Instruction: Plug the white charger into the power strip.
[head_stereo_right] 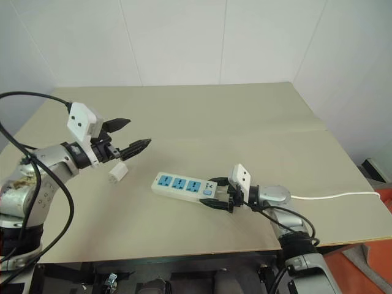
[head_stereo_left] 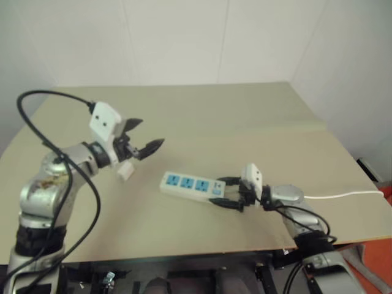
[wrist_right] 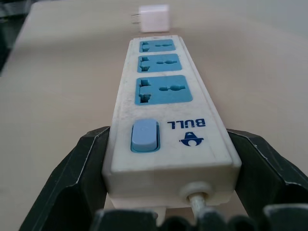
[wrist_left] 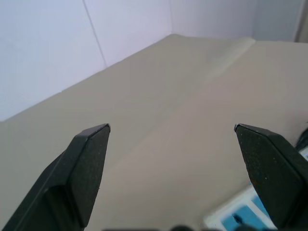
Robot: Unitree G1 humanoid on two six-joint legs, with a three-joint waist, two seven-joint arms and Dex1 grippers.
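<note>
The power strip (head_stereo_left: pixel 191 185) is held just above the beige table, its three blue sockets facing up. My right gripper (head_stereo_left: pixel 228 195) is shut on the strip's switch end, one black finger (wrist_right: pixel 86 163) pressed against each long side. The white charger (head_stereo_right: pixel 117 173) lies on the table just past the strip's far end, also seen as the white charger (wrist_right: pixel 154 18) with its prongs sticking out sideways. My left gripper (head_stereo_left: pixel 152 131) hangs open in the air above and just beyond the charger, holding nothing, and its fingers (wrist_left: pixel 89 159) are spread wide.
The strip's thin white cord (head_stereo_left: pixel 343 196) runs off to the table's right edge. The table (head_stereo_left: pixel 245 122) ends at white walls at the back. A black cable (head_stereo_left: pixel 37 122) loops from my left arm.
</note>
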